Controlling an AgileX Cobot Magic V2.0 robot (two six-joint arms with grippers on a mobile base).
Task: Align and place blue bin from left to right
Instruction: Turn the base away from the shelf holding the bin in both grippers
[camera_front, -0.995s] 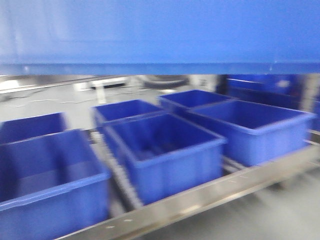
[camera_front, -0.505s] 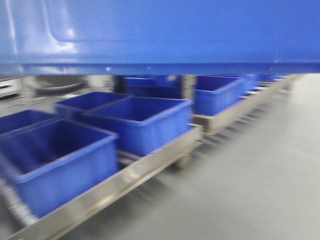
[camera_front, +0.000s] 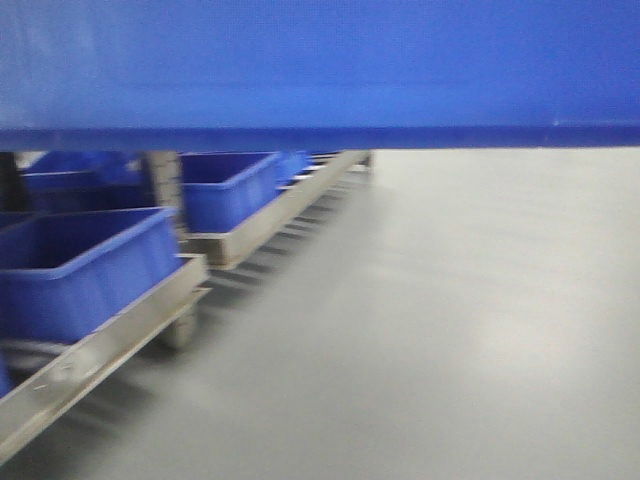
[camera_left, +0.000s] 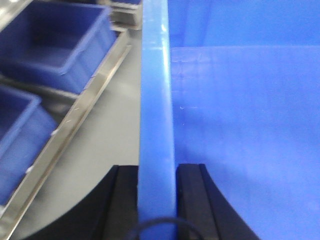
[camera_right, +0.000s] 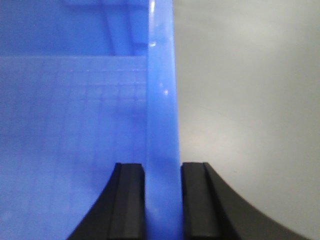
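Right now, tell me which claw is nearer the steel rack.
Left. The left claw clamps the blue bin rim on the side facing the steel rack; the right claw clamps the opposite rim, beside bare floor.

Blue bin cropped by the frame's top and side edges; smaller totes at lower left blurred.

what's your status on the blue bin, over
Left gripper shut on blue bin rim, right gripper shut on opposite rim. Bin held up, filling top of front view. Bare floor ahead; rack of smaller bins off left.
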